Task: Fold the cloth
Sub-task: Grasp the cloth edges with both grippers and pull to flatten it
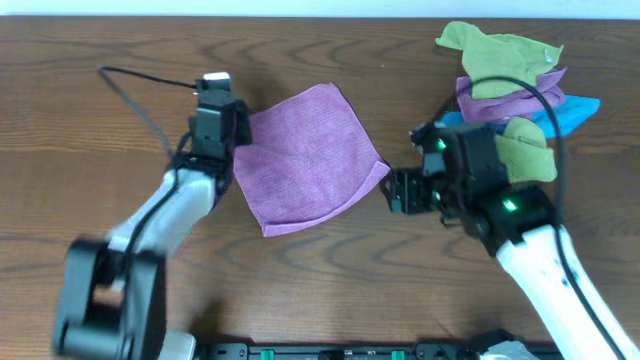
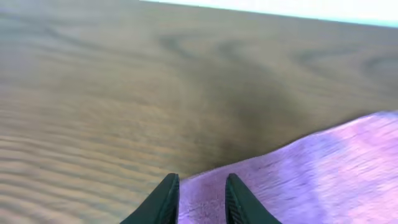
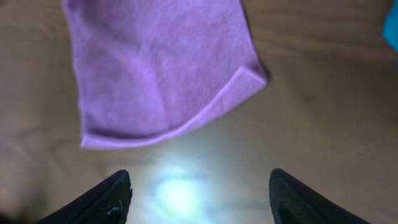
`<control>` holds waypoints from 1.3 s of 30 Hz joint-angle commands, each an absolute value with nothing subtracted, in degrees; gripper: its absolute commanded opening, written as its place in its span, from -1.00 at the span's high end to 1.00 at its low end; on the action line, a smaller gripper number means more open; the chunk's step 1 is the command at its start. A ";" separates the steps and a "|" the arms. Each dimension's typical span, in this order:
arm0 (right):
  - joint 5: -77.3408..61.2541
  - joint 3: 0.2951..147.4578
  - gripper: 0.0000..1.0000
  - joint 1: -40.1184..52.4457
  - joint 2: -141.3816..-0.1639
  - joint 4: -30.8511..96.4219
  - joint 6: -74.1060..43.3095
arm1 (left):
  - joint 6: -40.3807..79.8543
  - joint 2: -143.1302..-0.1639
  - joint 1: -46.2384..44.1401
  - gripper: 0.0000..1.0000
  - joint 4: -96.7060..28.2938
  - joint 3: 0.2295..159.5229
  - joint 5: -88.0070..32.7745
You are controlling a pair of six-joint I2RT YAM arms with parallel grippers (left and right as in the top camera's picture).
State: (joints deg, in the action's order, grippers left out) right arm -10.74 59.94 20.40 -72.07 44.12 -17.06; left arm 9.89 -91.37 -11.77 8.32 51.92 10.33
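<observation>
L gripper (image 2: 200,186) at btm centre, two dark fingertips (image 2: 166,199) slightly apart, narrow gap. Purple cloth (image 2: 311,174) fills lower rt and shows in gap btwn tips. Its edge runs diag up to rt border. Wood table (image 2: 124,93) blurred. Pale strip (image 2: 280,7) along top.

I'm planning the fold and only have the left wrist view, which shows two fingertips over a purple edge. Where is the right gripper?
Observer: The right gripper is just off the right-hand corner of the purple cloth, with its jaws open and empty.
Operator: Is that corner lying flat?
Observer: No, the corner is curled over onto the cloth itself.
</observation>
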 commanded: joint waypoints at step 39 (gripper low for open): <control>-13.78 61.14 0.97 18.06 -105.01 26.35 -14.31 | 32.14 -90.02 -25.91 0.88 -26.76 51.48 -6.46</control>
